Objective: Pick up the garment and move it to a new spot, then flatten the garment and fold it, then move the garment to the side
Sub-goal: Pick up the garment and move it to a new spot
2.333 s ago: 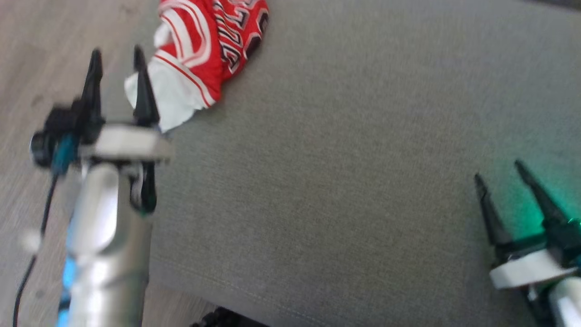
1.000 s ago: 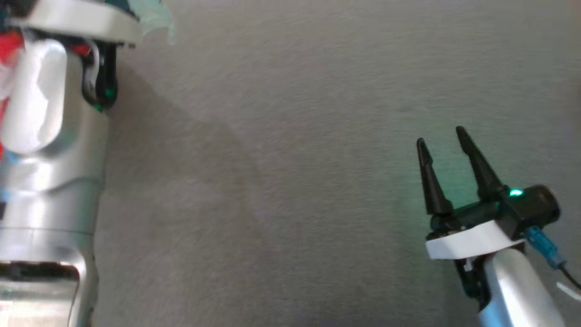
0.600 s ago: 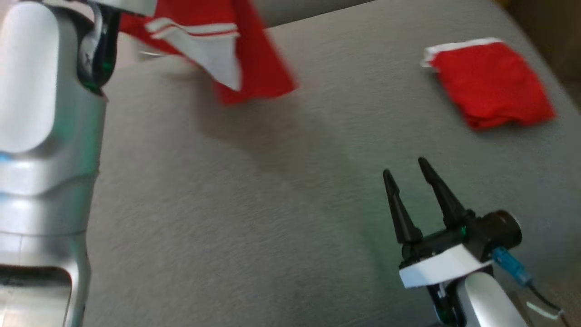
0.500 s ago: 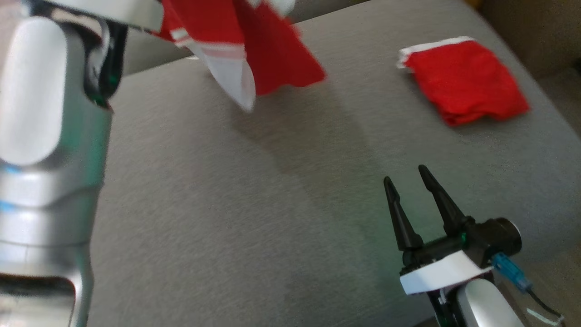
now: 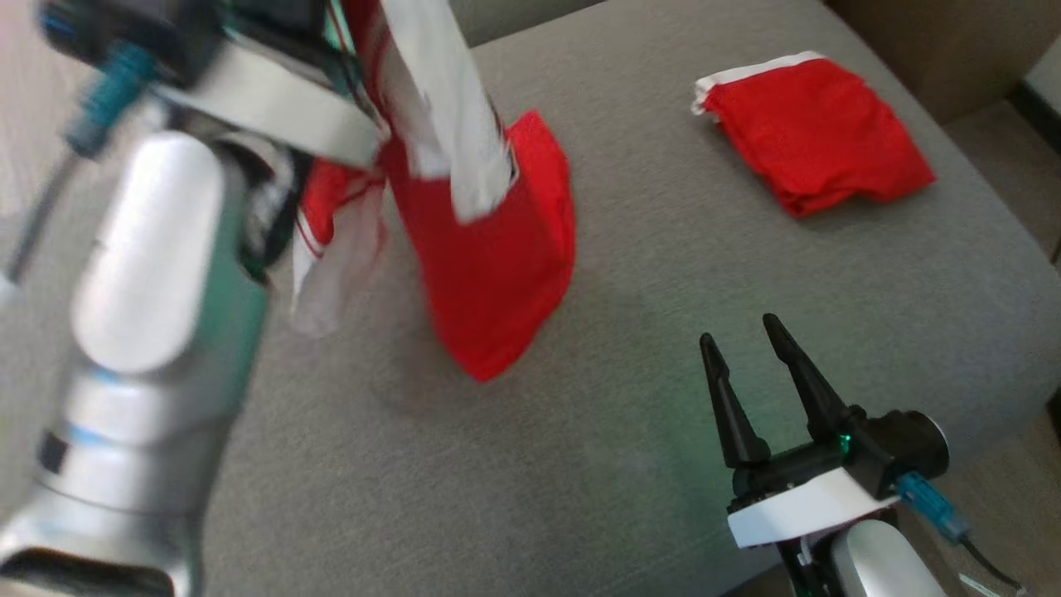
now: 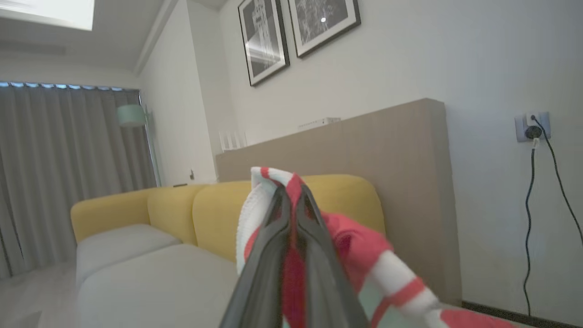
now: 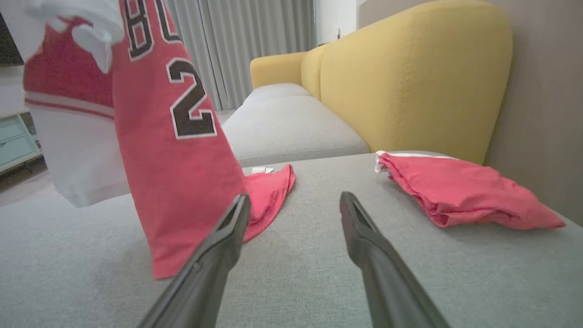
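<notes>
The garment is a red jersey with white trim and dark numbers. It hangs from my left gripper, which is shut on a fold of its cloth. Its lower end drapes onto the grey cushion. In the right wrist view the garment hangs at the left, its bottom edge resting on the cushion. My right gripper stands open low at the right, above bare cushion, apart from the garment. From its own camera, the right gripper has nothing between its fingers.
A folded red garment lies at the cushion's far right corner, also in the right wrist view. A yellow sofa back rises behind it. A beige panel and wall stand beyond. The cushion's right edge drops to floor.
My left arm has lifted the garment off the cushion's left end and carried it toward the middle, and its lower end now touches down. The head camera has swung right. The right gripper stays open.
</notes>
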Motion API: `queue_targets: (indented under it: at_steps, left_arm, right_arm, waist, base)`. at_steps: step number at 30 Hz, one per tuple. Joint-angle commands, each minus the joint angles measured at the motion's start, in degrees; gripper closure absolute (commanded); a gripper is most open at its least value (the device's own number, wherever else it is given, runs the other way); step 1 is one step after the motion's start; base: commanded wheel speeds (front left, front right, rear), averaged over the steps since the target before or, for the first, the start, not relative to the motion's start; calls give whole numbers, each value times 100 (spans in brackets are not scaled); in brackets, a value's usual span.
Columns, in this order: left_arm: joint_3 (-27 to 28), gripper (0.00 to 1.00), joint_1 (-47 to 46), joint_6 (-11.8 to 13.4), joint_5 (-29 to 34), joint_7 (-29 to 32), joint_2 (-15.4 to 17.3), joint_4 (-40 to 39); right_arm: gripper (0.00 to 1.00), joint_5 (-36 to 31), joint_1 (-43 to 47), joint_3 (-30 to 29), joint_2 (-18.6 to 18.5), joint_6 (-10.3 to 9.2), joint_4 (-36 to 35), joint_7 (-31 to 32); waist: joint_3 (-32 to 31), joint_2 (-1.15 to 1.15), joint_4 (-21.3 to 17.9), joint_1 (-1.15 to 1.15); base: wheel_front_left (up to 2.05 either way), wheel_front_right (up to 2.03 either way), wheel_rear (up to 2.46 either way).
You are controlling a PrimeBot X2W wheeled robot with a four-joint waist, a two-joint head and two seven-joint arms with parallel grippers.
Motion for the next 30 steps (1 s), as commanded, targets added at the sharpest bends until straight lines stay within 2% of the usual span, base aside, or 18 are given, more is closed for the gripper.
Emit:
queue_targets:
  at_steps: [1,9,11,14,17,22,30]
  left_arm:
    - [96,100,-56,-24,-76,-4,95,-144]
    - [-756,100,1633,-168,-599,-722,-99,765]
    - [-907,0,1918,-164,-527,-1074,-135,1129]
    - [-867,0,2265,-38,-536,-1456,-301,1534]
    - [-708,0,2576,123,-475,-1585,-410,1565]
    - [-69,0,3286,477,-72,-1597,-583,582]
    - [709,0,4540,492,305,-1598,-803,-311]
  right_arm:
    - [0,45,-226,146,42,-4,-179,-13]
    - [0,175,-466,455,49,-4,-91,-13]
    - [0,175,-491,469,50,-4,-60,-13]
    - [0,165,-528,495,50,-4,-19,-13]
    - [0,183,-532,401,50,-4,2,-13]
    - [0,147,-470,235,50,-4,66,-13]
    - [0,122,-189,-78,51,-4,127,-13]
  waist:
    - [142,0,142,0]
    - [452,0,468,0]
    - [526,0,557,0]
    - [603,0,632,0]
    - [598,0,767,0]
    - [418,0,1100,0]
    - [-127,0,1706,0]
  base:
    - [0,0,0]
    - [0,0,0]
    - [0,0,0]
    - [0,0,0]
    - [0,0,0]
    - [0,0,0]
    - [0,0,0]
